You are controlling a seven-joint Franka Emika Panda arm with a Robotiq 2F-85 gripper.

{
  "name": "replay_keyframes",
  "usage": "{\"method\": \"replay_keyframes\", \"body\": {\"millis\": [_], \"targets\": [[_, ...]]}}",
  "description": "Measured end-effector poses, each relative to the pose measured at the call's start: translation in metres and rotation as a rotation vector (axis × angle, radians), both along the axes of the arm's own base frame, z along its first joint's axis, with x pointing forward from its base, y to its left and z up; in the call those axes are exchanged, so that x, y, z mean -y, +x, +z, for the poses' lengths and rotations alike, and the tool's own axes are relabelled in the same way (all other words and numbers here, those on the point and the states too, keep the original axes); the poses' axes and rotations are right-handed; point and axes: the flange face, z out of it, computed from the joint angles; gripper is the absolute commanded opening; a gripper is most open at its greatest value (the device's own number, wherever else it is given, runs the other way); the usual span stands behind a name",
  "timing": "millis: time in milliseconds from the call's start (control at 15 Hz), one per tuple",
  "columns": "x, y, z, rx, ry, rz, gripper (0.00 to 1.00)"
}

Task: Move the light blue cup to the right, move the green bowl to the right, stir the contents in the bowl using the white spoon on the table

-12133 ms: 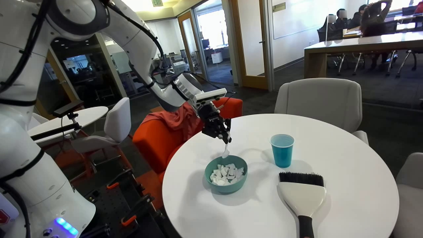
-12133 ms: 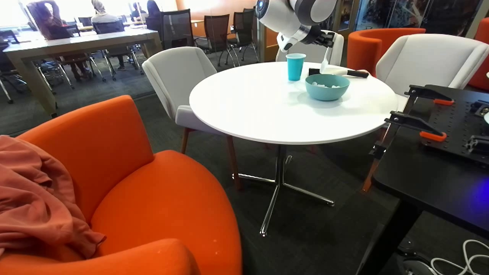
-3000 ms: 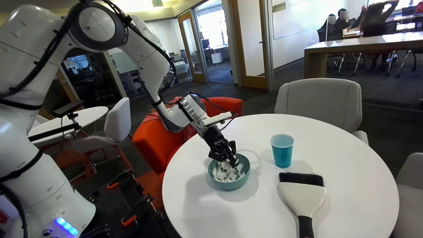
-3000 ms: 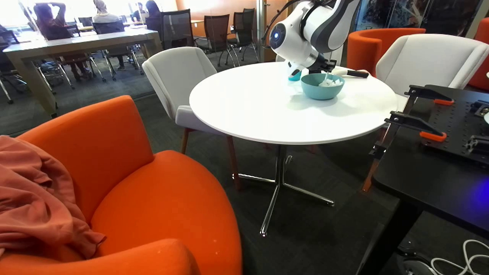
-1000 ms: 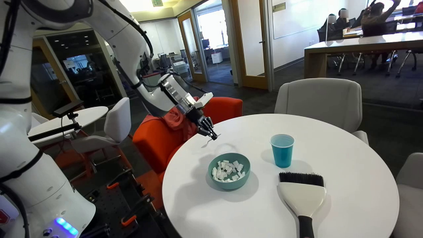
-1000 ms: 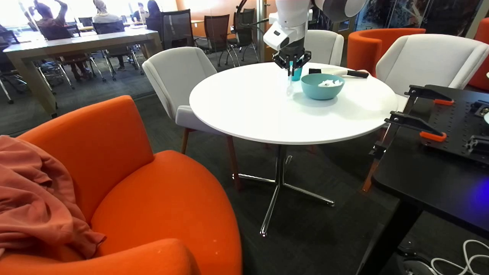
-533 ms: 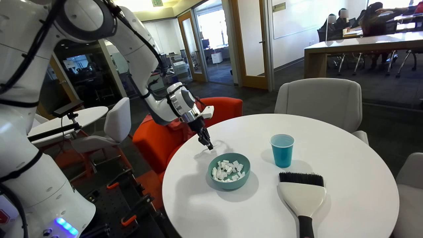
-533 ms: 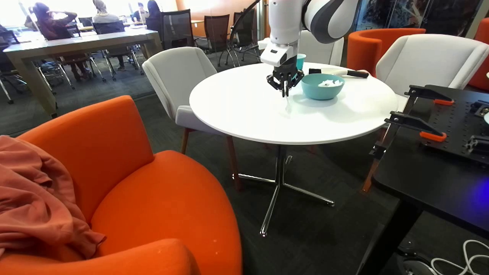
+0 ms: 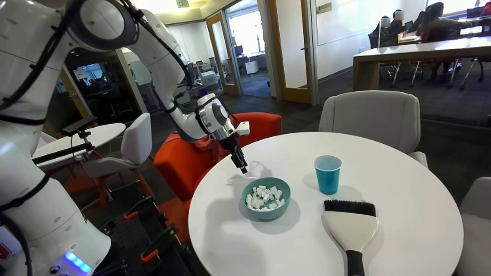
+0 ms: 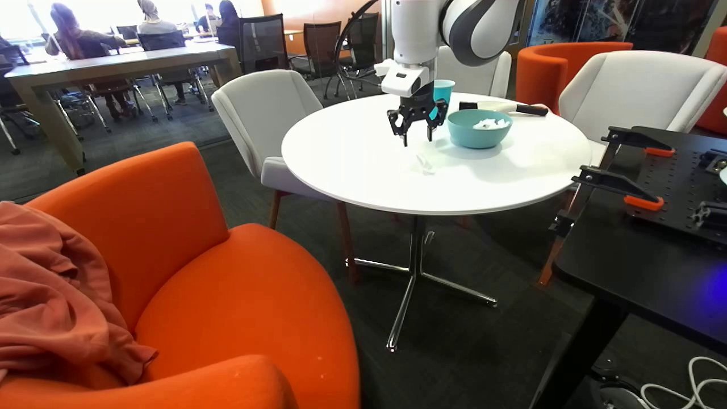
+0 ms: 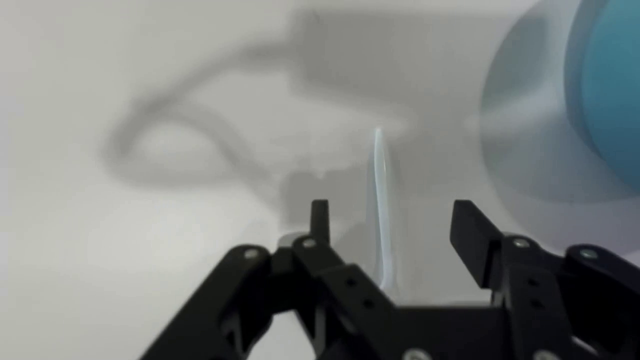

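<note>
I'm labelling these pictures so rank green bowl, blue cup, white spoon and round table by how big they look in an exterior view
Largest to smallest:
round table
green bowl
light blue cup
white spoon

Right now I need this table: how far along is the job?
Stirring looks done: the white pieces have shifted, and the spoon, earlier held at the bowl, lies on the table. Nothing's in hand: the gripper stands open above the spoon. Remaining, probably: backing away. Whether the cup and bowl went right, I can't tell.

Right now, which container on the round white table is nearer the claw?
The round green bowl of white lumps; the light blue plastic cup stands farther from the black gripper.
</note>
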Motion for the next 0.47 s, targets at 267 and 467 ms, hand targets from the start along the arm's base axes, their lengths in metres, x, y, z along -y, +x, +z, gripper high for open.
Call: {"method": "replay_keyframes", "body": {"millis": [267,467], "targets": [[0.0,0.006,0.021,0.034,-0.003,0.003,1.0],[0.0,0.008,0.04,0.063,-0.008,0.003,1.0]]}}
